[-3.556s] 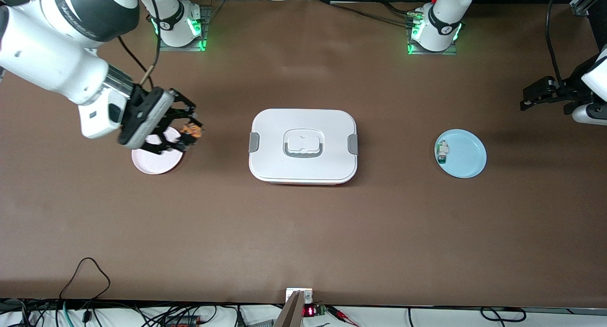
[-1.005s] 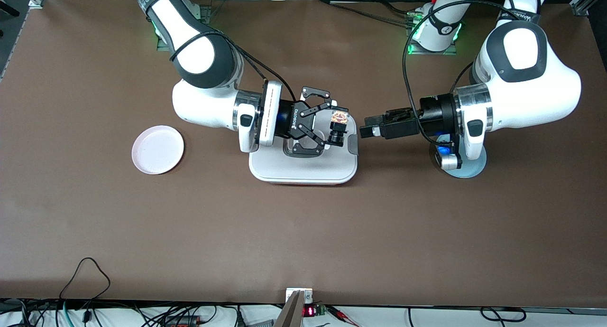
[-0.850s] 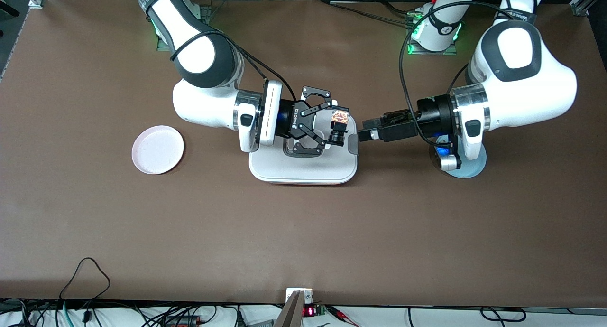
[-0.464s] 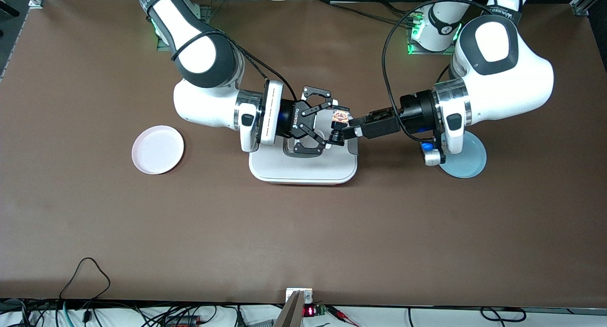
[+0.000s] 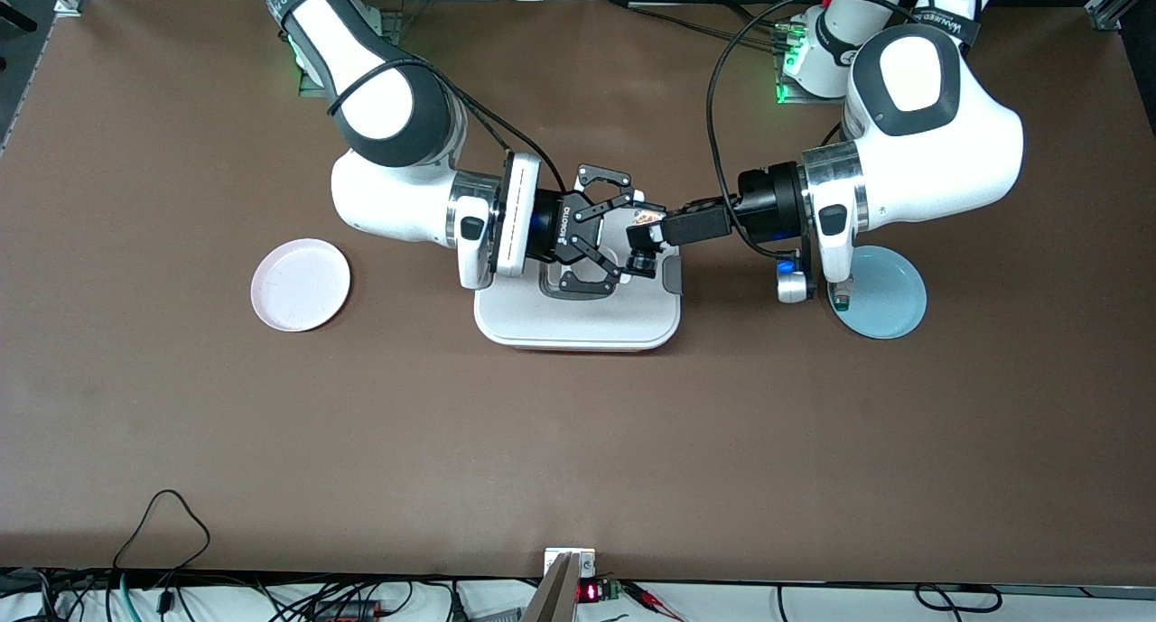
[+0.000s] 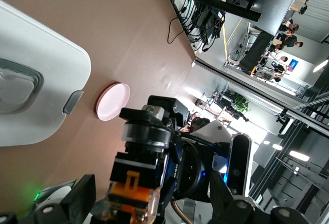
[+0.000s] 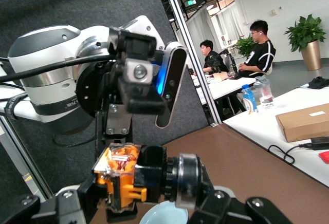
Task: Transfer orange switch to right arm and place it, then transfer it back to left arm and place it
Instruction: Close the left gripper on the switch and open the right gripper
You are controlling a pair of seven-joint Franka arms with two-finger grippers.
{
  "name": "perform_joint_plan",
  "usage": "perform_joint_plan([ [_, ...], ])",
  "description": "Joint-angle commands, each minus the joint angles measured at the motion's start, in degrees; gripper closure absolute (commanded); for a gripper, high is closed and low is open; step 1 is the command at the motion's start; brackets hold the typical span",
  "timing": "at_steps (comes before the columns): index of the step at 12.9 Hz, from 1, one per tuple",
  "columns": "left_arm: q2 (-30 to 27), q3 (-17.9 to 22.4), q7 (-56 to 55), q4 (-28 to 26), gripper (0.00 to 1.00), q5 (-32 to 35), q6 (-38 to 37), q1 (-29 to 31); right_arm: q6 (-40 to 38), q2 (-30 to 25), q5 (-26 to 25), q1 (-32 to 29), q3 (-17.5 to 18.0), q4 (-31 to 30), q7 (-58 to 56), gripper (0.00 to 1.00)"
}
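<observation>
Over the box [image 5: 542,320], the right gripper [image 5: 637,238] pinches the orange switch [image 5: 643,243]. The left gripper [image 5: 648,234] is right at the switch, its jaws spread around it, seemingly not yet gripping.

Brown surface [image 5: 578,441], matte, spans the whole front view. Directly on it: white box [image 5: 578,320] with grey side clips, at centre. Pink plate [image 5: 300,284] toward the right arm's end, well apart from the box. Blue plate [image 5: 885,295] toward the left arm's end. Both arm bases are bolted along the edge farthest from the front camera.
</observation>
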Motion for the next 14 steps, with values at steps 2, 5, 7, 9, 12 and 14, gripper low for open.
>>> perform_joint_plan([
  [2, -0.95, -0.18, 2.55, -0.82, 0.36, 1.03, -1.19, 0.71, 1.38, 0.05, 0.98, 0.65, -0.15, 0.84, -0.07, 0.77],
  [5, -0.95, -0.18, 2.64, -0.82, 0.66, 1.12, -1.19, 0.71, 1.29, -0.13, 1.16, 0.65, -0.15, 0.40, 0.02, 0.77],
  [7, -0.95, -0.09, 2.64, -0.82, 0.87, 1.46, -1.80, 0.79, 1.20, -0.13, 1.16, 0.65, -0.15, 0.40, 0.28, 0.77],
  [9, -0.95, -0.18, 2.64, -0.73, 0.88, 2.96, -1.98, 1.06, 1.20, -0.13, 1.16, 0.65, -0.15, 0.40, 0.11, 0.77],
  [12, -0.95, -0.18, 2.64, -0.73, 0.88, 2.96, -1.99, 1.06, 1.47, -0.13, 0.98, 0.74, -0.15, 0.05, -0.77, 0.62],
  [14, -0.95, -0.18, 2.73, -0.73, 0.88, 2.96, -1.99, 1.06, 1.47, -0.13, 1.33, 0.74, -0.15, 0.05, -0.42, 0.01],
])
